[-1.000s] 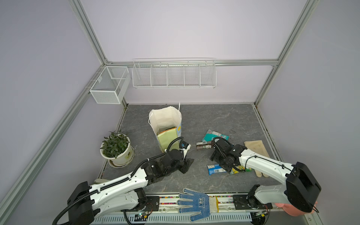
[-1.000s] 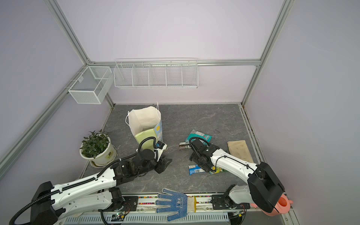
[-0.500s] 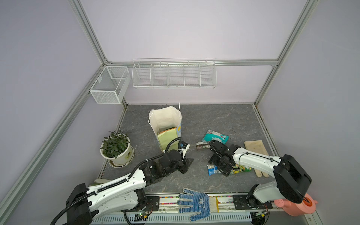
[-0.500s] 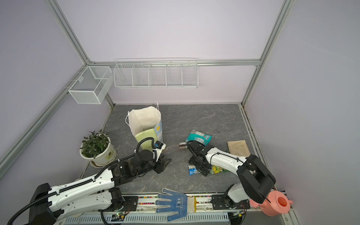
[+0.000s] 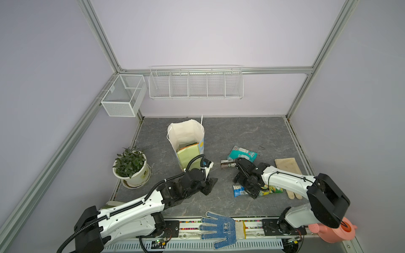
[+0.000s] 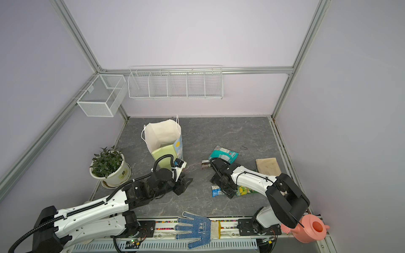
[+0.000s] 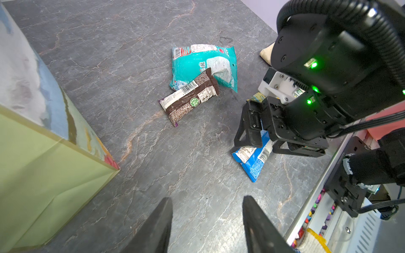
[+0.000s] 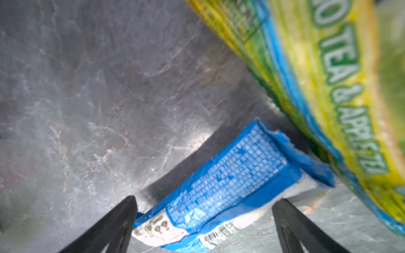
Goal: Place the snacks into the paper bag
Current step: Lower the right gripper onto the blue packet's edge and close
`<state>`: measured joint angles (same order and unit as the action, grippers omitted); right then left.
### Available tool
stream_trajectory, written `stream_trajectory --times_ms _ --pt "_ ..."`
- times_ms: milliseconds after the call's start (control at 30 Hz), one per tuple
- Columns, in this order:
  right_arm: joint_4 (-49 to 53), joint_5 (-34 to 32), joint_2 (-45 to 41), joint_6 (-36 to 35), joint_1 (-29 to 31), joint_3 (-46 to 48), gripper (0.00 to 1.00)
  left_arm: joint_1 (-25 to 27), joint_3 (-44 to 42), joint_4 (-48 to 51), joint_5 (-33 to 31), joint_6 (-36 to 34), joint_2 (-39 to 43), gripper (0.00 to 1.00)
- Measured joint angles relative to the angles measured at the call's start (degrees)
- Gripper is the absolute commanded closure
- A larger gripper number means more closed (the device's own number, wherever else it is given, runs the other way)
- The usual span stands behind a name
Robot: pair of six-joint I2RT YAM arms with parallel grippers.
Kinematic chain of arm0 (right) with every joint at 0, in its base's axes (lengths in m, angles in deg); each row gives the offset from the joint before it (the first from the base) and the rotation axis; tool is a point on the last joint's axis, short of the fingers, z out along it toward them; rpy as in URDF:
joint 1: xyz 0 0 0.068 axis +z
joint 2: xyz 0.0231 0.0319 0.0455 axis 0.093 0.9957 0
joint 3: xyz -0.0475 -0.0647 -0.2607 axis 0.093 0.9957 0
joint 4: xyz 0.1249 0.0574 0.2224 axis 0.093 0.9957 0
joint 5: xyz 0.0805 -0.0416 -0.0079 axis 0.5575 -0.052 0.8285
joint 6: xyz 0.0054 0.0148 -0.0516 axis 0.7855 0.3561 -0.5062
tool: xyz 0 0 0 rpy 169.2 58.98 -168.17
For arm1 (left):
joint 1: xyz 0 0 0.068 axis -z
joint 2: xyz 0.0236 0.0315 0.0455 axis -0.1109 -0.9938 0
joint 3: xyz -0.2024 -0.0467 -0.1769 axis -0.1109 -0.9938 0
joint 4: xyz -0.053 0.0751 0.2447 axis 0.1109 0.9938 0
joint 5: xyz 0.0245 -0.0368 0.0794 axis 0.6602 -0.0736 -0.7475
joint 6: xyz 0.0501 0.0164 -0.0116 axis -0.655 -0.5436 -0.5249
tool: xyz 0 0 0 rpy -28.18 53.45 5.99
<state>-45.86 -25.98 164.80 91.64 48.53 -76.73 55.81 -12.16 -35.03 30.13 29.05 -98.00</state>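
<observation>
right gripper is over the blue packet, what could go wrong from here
1. The right gripper stands open astride the blue packet, but the yellow-green packet overlaps its end; closing may snag both.
2. The blue packet lies flat and askew between the jaws, so they might slip off the glossy film.
3. The left gripper hangs near the path to the paper bag; the carry could clip it.

Both top views look down from high over the near edge, far enough to take in the whole table point(image 5: 241, 135), sharing nearly one scene. The left wrist view looks past the left gripper point(image 7: 207, 198), fairly near the table, toward the right gripper point(image 7: 258, 145) ahead. The right wrist view sits very close over the blue packet point(image 8: 223, 181) between its gripper's fingers; both wrist views share that packet.
</observation>
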Motion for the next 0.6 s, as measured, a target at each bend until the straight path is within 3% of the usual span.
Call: stream_trajectory --times_ms 333,600 --pt "-0.1 -0.5 0.4 -0.6 0.5 0.0 0.42 0.0 0.0 0.0 0.0 0.0 0.0 0.48" --pt "0.3 -1.5 0.5 -1.8 1.2 -1.2 0.54 0.0 0.0 0.0 0.0 0.0 0.0 0.48"
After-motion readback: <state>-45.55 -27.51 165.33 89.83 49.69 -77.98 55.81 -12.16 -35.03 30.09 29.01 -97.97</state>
